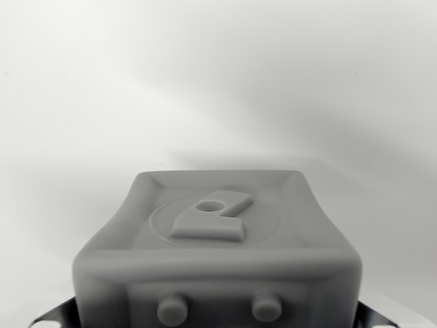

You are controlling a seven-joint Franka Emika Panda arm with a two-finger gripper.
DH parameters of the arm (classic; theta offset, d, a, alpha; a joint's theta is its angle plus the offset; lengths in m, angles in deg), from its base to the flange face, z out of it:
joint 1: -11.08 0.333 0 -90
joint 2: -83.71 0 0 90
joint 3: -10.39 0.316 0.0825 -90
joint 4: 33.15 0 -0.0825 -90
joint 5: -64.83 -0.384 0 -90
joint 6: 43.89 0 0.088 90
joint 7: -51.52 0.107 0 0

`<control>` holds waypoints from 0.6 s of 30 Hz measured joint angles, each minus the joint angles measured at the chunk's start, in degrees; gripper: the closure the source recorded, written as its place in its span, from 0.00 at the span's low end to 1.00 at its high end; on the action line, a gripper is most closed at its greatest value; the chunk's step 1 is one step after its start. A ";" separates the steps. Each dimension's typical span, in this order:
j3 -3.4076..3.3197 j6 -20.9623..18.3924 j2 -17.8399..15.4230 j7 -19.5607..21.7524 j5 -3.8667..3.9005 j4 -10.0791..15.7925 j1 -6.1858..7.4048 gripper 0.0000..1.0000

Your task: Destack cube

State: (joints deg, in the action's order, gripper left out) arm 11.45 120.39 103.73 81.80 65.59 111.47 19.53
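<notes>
A grey cube (217, 239) fills the lower middle of the wrist view, very close to the camera. Its top face carries a raised figure with a small hole inside a shallow ring. Two round studs stick out of its near side. My gripper (215, 320) sits at the bottom edge. Only dark bits of its fingers (53, 317) show, tight against the cube's left and right sides. The jaws appear shut on the cube. Whatever lies under the cube is hidden, and no other cube shows.
A plain white surface (218, 82) spreads behind and around the cube. A faint shadow runs across it just beyond the cube's far edge.
</notes>
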 joint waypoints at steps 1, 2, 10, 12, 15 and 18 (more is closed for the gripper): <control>-0.05 0.29 0.36 0.00 0.00 -0.08 0.06 1.00; -0.08 0.55 0.69 0.00 0.00 -0.16 0.11 1.00; -0.30 2.22 2.92 0.00 0.00 -0.73 0.35 1.00; -0.33 2.46 3.26 0.00 0.00 -0.83 0.38 1.00; -0.37 2.97 3.96 0.00 0.00 -1.04 0.41 1.00; -0.41 3.26 4.41 0.00 0.00 -1.18 0.45 1.00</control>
State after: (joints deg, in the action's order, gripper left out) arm 11.04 123.64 108.15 81.80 65.59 110.29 19.98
